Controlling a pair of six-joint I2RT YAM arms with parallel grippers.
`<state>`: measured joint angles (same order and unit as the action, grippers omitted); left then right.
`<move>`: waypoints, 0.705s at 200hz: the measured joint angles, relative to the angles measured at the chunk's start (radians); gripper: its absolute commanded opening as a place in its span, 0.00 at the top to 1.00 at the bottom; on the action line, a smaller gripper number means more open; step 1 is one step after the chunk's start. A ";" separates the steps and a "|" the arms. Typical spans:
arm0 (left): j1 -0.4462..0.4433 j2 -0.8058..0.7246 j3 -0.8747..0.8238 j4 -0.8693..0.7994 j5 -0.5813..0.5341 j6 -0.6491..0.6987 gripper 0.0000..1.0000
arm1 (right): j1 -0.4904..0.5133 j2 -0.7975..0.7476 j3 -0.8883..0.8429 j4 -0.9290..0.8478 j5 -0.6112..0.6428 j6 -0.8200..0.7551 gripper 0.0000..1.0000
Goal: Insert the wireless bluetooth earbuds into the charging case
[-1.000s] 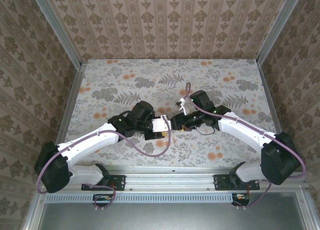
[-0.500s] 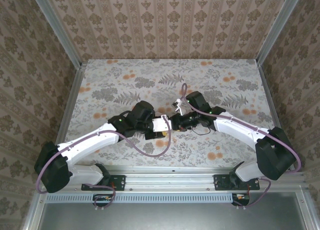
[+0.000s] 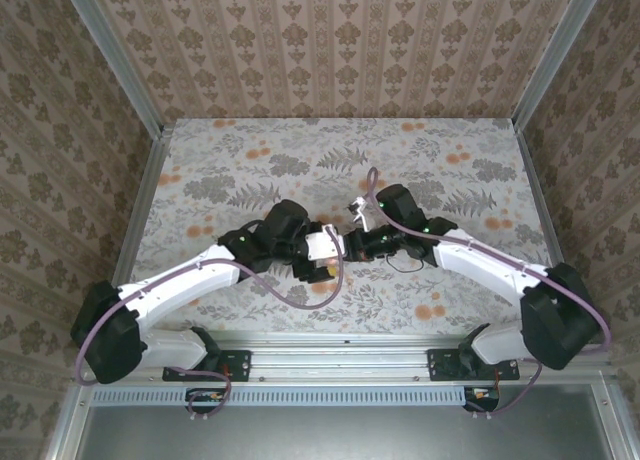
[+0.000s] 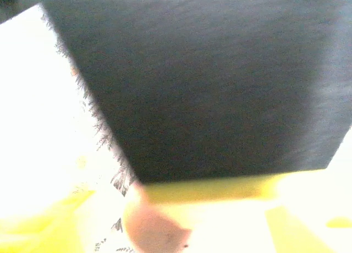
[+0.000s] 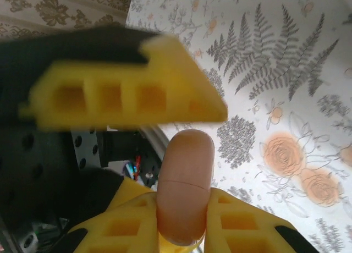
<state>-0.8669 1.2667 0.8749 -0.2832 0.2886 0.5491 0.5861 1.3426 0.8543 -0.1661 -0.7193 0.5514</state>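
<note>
Two claws meet tip to tip near the middle of the table point(image 3: 250, 150), somewhat closer to its near edge than to its far one, and that crowding is the main hazard. The right claw point(image 5: 186, 225) is pinching a pink rounded piece point(image 5: 185, 176) between its yellow fingers point(image 5: 245, 226). It grips the piece only at the lower end, so a nudge from the yellow wedge finger point(image 5: 126, 93) just above, which seems to belong to the other arm, could twist it out of the pinch. The left claw point(image 3: 325, 260) sits against a small white block point(image 3: 322, 243) that is part of its own arm's wrist. This claw is spread wide, though its own wrist view is blurred and washed out. If the pink piece is only loosely held, a push from the left would probably shove or tip it. Any earbud being passed across could then drop onto the patterned table, where a tiny white part would be hard to find. With the fingers this close, a knock between them is also a fair risk. Counted: two arms, two claws, one pink rounded piece. The number of earbuds cannot be told, as they are too small to pick out.
</note>
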 measured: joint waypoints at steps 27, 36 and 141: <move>0.063 -0.006 0.000 0.048 0.084 -0.057 0.21 | -0.057 -0.101 -0.058 0.014 0.023 -0.084 0.79; 0.082 -0.015 0.000 0.060 0.113 -0.069 0.22 | -0.089 -0.129 -0.076 0.024 0.027 -0.122 0.80; 0.162 -0.055 0.006 0.097 0.430 -0.121 0.28 | -0.174 -0.227 -0.088 -0.076 -0.136 -0.912 0.83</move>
<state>-0.7052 1.2118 0.8814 -0.1864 0.7181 0.4282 0.4122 1.1160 0.7662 -0.2417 -0.8551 -0.3603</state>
